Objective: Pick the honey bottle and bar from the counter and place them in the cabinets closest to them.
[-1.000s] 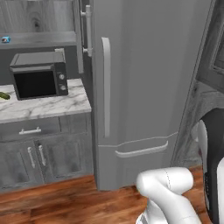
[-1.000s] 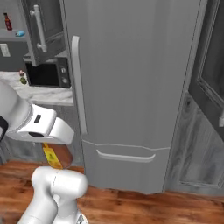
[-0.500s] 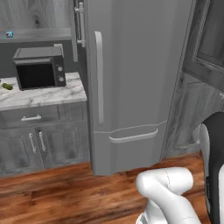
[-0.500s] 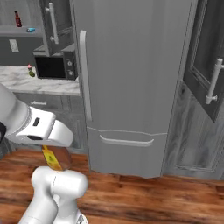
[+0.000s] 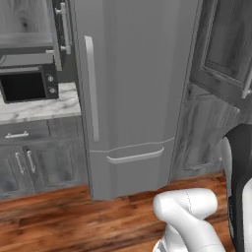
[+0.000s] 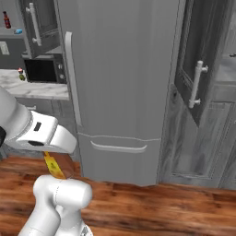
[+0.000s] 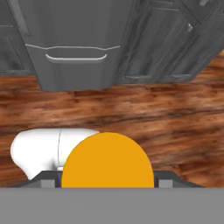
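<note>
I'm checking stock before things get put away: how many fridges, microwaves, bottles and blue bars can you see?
Fridge: 1
Microwave: 1
Bottles: 2, the honey bottle and a red sauce bottle
Blue bar: 1
Total: 5

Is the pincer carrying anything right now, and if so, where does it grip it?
Yes: the honey bottle sits in the pincer, its orange cap end facing the hand camera. The exact grip place on it cannot be told.

Both base views look forward from behind the arm at the same fridge (image 5: 133, 88), while the hand view faces down at the wood floor (image 7: 175, 118).
</note>
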You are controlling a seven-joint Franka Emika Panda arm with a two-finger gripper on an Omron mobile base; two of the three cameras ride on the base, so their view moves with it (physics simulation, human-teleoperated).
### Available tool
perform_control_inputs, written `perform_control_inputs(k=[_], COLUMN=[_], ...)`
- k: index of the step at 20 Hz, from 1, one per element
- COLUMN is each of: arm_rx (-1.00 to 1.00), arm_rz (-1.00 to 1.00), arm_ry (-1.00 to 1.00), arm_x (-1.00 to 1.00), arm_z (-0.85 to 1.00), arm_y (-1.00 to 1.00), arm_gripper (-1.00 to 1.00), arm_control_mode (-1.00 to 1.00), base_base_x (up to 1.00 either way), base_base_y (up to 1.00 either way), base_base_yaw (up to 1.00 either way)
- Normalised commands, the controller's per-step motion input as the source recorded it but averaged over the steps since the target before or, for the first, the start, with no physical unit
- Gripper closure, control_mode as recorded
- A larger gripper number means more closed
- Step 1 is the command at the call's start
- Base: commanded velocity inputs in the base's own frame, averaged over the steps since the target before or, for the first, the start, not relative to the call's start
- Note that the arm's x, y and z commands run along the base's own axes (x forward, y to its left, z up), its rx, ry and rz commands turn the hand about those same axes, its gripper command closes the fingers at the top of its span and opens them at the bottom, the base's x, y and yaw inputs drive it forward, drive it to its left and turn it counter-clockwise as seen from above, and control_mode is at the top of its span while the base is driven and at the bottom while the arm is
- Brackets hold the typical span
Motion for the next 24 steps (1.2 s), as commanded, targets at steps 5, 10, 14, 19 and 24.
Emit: perform_control_inputs(k=[5, 10, 14, 19, 24], arm_rx=[0.00, 0.00, 0.00, 0.00, 0.00], arm_rz=[0.00, 0.00, 0.00, 0.00, 0.00], arm_ry=[0.00, 0.00, 0.00, 0.00, 0.00], arm_x=[0.00, 0.00, 0.00, 0.00, 0.00], arm_z=[0.00, 0.00, 0.00, 0.00, 0.00], arm_y=[0.00, 0.00, 0.00, 0.00, 0.00], arm_gripper=[1.00, 1.00, 1.00, 1.00, 1.00], arm_control_mode=[1.00, 1.00, 1.00, 1.00, 1.00], base_base_x=[-0.16, -0.13, -0.11, -0.09, -0.04], base_base_y=[-0.76, -0.76, -0.75, -0.73, -0.71], base_base_yaw=[-0.02, -0.01, -0.02, -0.02, -0.01])
